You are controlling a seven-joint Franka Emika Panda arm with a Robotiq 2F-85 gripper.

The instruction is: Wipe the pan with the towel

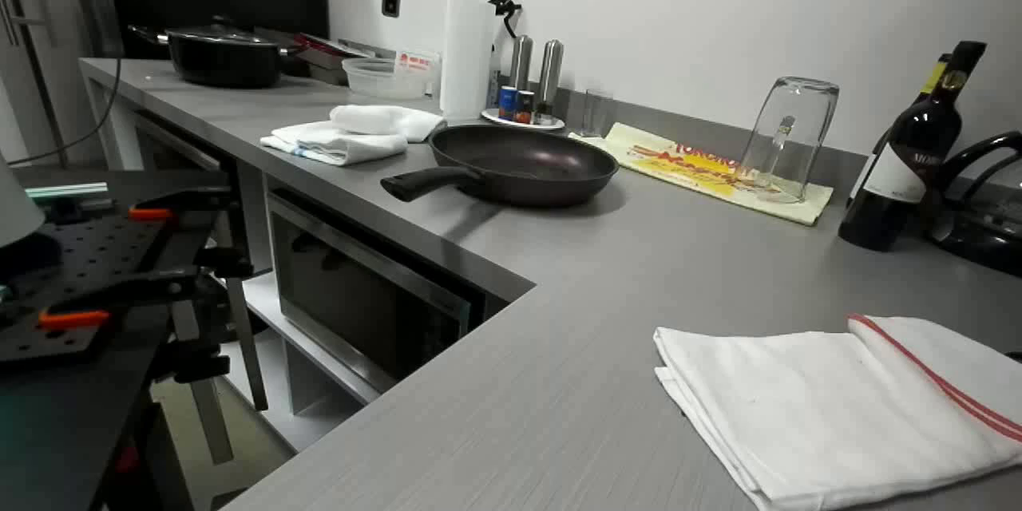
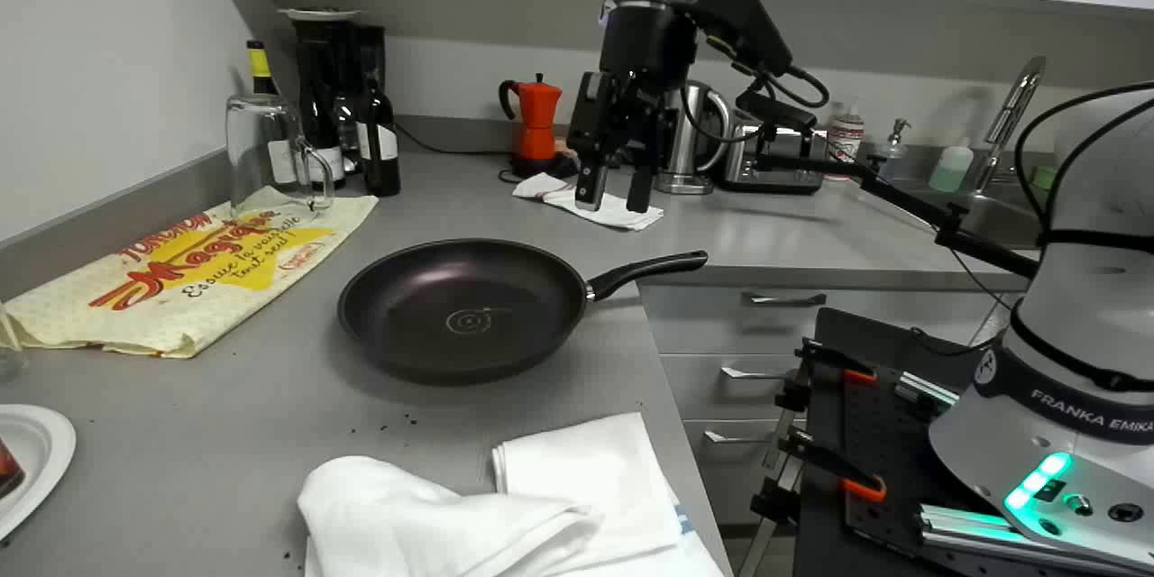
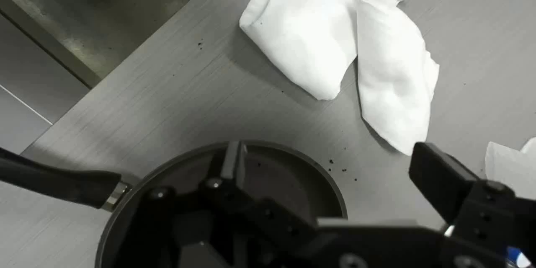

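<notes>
A dark frying pan (image 1: pixel 527 168) stands on the grey counter and shows in both exterior views (image 2: pixel 464 311). Its near half shows in the wrist view (image 3: pixel 293 176), partly hidden behind my gripper's left finger. A crumpled white towel (image 1: pixel 351 136) with a blue stripe lies beside the pan; it also shows in the other images (image 2: pixel 442 523), (image 3: pixel 305 29). A second folded white towel (image 1: pixel 822 407) with red stripes lies on the pan's opposite side (image 2: pixel 622 210). My gripper (image 2: pixel 616 187) is open and empty, raised above the counter. Its spread fingers show in the wrist view (image 3: pixel 333 155).
A yellow cloth (image 1: pixel 695 172) with an upturned glass mug (image 1: pixel 794 136) lies along the wall. Wine bottles (image 1: pixel 902 152), a paper roll (image 1: pixel 467 56), a plate with shakers (image 1: pixel 523 120) and a black pot (image 1: pixel 223 56) stand around. Dark crumbs (image 3: pixel 337 165) lie near the pan. The counter edge is close to the handle.
</notes>
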